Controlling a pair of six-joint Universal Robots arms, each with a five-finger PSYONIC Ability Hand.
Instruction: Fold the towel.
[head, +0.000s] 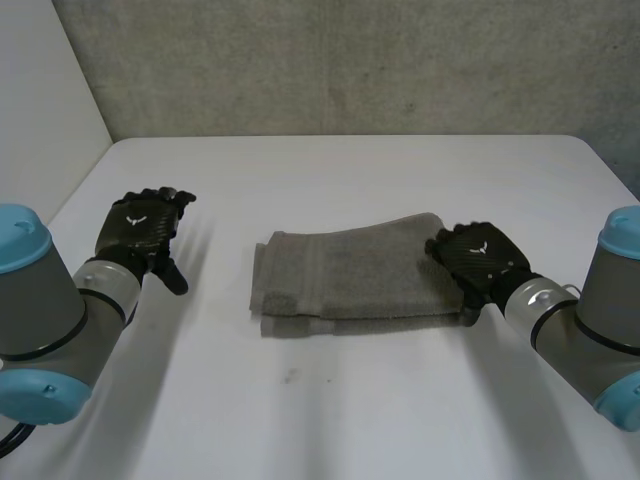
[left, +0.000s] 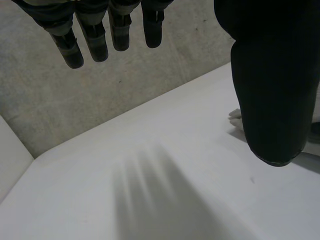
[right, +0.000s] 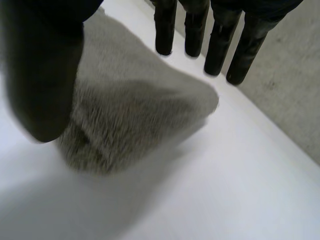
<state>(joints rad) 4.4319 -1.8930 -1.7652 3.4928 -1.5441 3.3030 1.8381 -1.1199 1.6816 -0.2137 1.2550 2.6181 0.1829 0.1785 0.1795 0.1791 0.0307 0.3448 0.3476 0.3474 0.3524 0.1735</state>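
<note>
The fingers of the left hand are held straight and relaxed, with nothing between them and the thumb. In the left wrist view they are seen above bare table, and only white surface lies beneath the palm. In the head view this hand is found at the left middle of the frame, raised a little over the table and well apart from the towel.

The fingers of the right hand are likewise stretched out straight and released. In the right wrist view the thumb is spread wide from them, and the grey cloth is seen under the palm, one rounded corner reaching just short of the fingertips. No pinch on the cloth is shown. In the head view this hand is placed at the right middle of the frame, at the towel's right end, its knuckles over that short edge.

The towel is laid in the centre of the frame, folded into a long, layered rectangle, with its left end stacked in uneven layers. The left arm is seen at the lower left corner and the right arm at the lower right. A grey wall is seen behind the table, across the upper part of the frame.
</note>
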